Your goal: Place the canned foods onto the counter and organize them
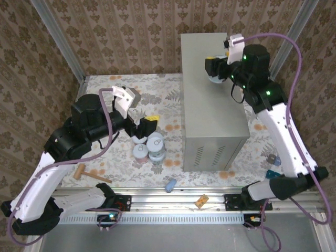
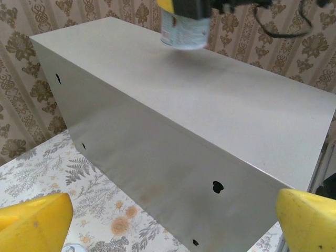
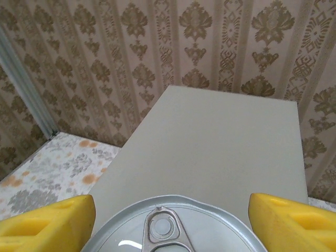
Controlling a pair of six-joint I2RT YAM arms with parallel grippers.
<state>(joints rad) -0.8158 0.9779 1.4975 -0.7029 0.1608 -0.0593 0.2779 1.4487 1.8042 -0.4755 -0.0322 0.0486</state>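
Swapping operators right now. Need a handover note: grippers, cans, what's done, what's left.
Left gripper: open, empty, high above the cluster of cans on the floral floor, left of the counter.
Right gripper: shut on one can over the middle of the counter top. Can't tell if it has touched down.
Done: no can seen standing free on the counter.
Left: release this can, bring up the floor cluster, line them up.

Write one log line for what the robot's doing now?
right gripper: shut on can | can: over counter | left gripper: open, high above floor cans
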